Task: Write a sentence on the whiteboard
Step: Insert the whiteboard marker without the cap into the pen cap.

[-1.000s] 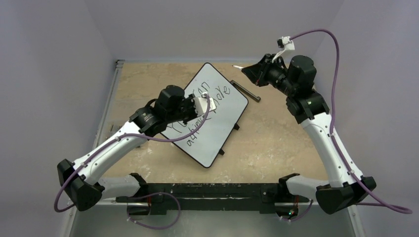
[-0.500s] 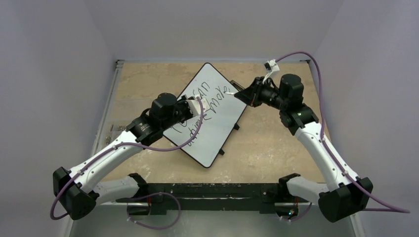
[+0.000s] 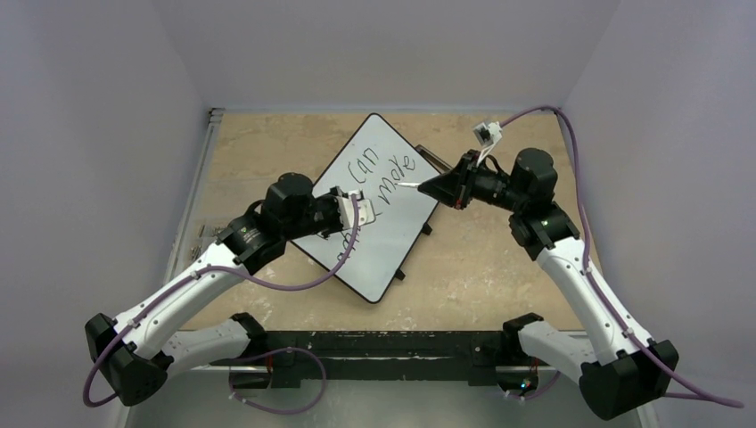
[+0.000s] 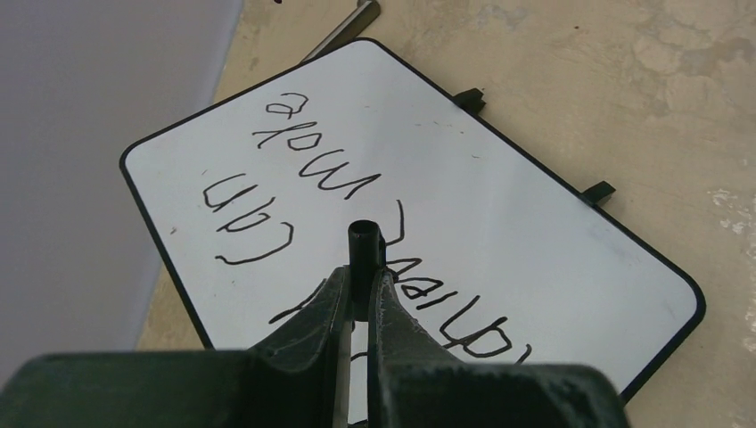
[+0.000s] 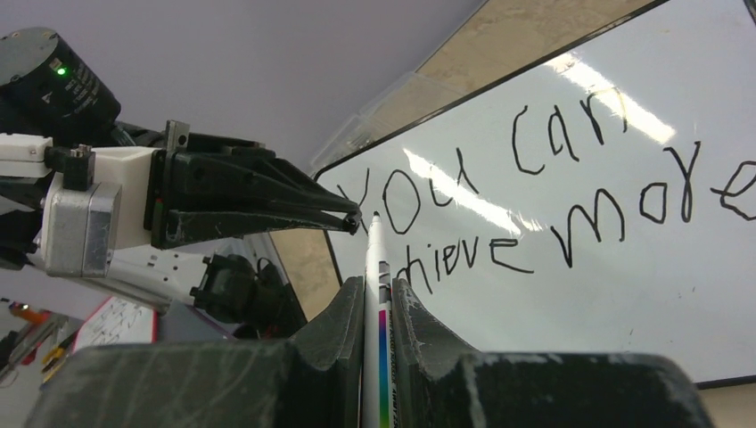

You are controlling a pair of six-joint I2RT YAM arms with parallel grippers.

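**Top view.** The large flat white whiteboard with a thin black frame lies cornerwise on the beige stone-patterned table. It sits mid-frame, with one rounded corner close to the table's far edge and the opposite corner pointing at the arm bases. The black handwritten sentence runs along the board's upper-left side, and the lower right is bare. The left gripper hangs over the board's left-centre. The right gripper hangs over its right edge, and the two sets of tips are near each other. Open table runs from the board to the plain lilac walls on both sides. A thin dark rod shows just off the board's upper-right edge, partly hidden behind the right gripper.

**Left wrist view.** The left gripper is pinched tight on a short black tube that stands up between its fingers. Beyond it the whiteboard slants from left-centre to lower right, with the lettering upside down. Two small black feet jut from the board's right edge onto bare table. The rod lies at the top of the frame, and a wall runs close along the left.

**Right wrist view.** The right gripper is clamped on a slim white marker with a rainbow stripe, its tip pointing up at mid-frame. The left gripper reaches in from the left, its tips just beside the marker's tip. I cannot tell whether they touch. The sentence reads "You can" over "achieve more", the first letter of "achieve" partly hidden by the marker. The whiteboard fills the right side, and its black lower edge cuts across the lower right corner.
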